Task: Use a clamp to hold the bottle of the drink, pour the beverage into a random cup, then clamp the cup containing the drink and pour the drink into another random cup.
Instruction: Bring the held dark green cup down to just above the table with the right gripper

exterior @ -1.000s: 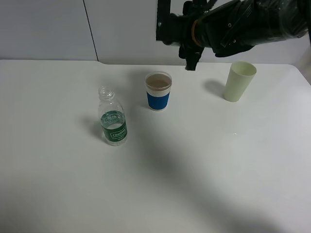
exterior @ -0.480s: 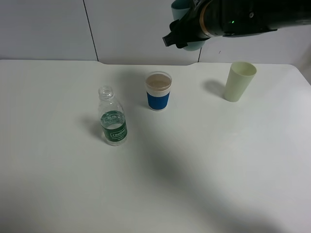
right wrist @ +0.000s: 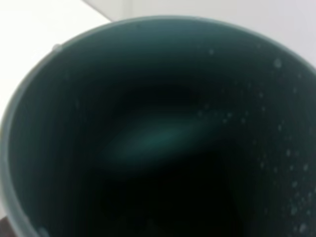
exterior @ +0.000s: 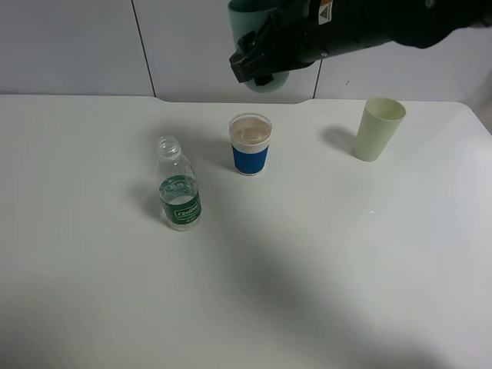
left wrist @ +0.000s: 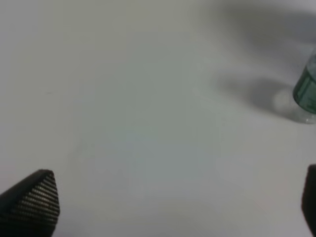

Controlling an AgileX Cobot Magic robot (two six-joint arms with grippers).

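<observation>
Left gripper: only two dark ribbed fingertips showing at the frame edges of its wrist view, set wide apart, nothing between them but bare table. Parked off to the side, probably to leave the middle free for the other arm. Not seen in the high view.

Bottle: upright on the table left of centre, cap off, a little clear liquid low down behind the green label. Base corner also caught in the left wrist view, well apart from those fingertips. Set down and released, so its pour looks done.

White cup with blue band: upright, just right of the bottle and further back, mouth open upward, standing below the raised tumbler, so likely the receiving cup. Pale tan inside; liquid level not readable.

Teal tumbler: lifted clear of the table, above and slightly behind the banded cup, roughly upright with the mouth up. Right gripper clamped shut on its wall from the right. Right wrist view fills with the dark interior, droplets clinging to the wall, no pooled liquid visible. No stream seen in the high view; likely emptied or nearly so.

Pale yellow-green tumbler: upright at far right, untouched, well apart from the rest.
</observation>
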